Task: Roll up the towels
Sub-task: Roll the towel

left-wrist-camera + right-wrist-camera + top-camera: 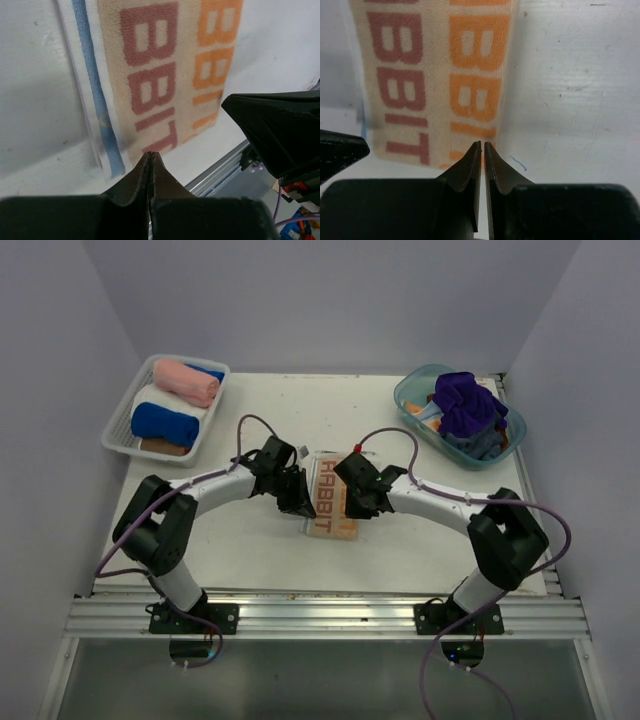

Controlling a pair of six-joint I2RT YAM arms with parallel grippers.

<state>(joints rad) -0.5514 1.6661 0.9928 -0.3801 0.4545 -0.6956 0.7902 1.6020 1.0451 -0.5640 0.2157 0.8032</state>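
Note:
The RABBIT towel (331, 502) lies flat as a folded strip at the middle of the table, cream with red-brown and orange letters (150, 65) (435, 75). My left gripper (298, 500) is at its left side. In the left wrist view its jaws (151, 154) are pressed together at the towel's near edge, with no cloth seen between them. My right gripper (352, 502) is at the towel's right side. Its tips (483, 144) stand over the near right corner with only a thin slit between the jaws, and no cloth shows in it.
A white mesh basket (118, 432) at the back left holds rolled pink (186, 382), white (160, 400) and blue (163, 424) towels. A clear teal tub (412, 392) at the back right holds a purple towel (468, 405) and others. The metal rail (330, 612) runs along the near edge.

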